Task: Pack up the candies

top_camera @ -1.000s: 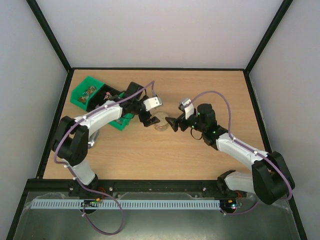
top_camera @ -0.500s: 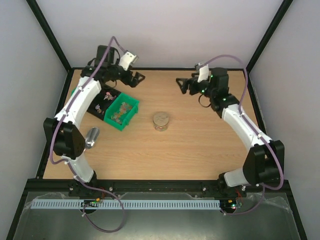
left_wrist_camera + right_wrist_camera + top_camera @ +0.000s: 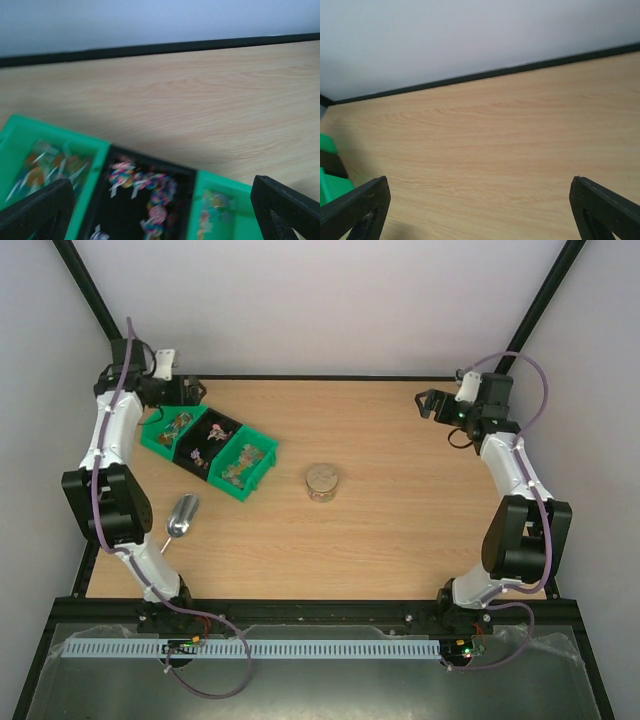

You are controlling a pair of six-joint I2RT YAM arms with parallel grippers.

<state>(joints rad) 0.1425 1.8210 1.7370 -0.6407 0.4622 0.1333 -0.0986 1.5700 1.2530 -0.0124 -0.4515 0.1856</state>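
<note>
The candies (image 3: pixel 150 190) are small wrapped sweets of mixed colours lying in a row of three bins, green (image 3: pixel 163 430), black (image 3: pixel 212 438) and green (image 3: pixel 245 465), at the table's back left. My left gripper (image 3: pixel 187 391) hovers open over the back of these bins; the left wrist view shows its gripper (image 3: pixel 160 202) empty above the black bin. My right gripper (image 3: pixel 427 402) is open at the back right, and the right wrist view shows it (image 3: pixel 480 202) over bare wood. A small round jar (image 3: pixel 321 482) with a whitish lid stands mid-table, apart from both grippers.
A shiny metal scoop (image 3: pixel 182 515) lies on the table's left side, in front of the bins. Black frame posts and grey walls close in the table (image 3: pixel 400 530) at the back and sides.
Both grippers have drawn away from the jar in the middle, the left one to the back left over the bins and the right one to the back right. The jar stays in place.
</note>
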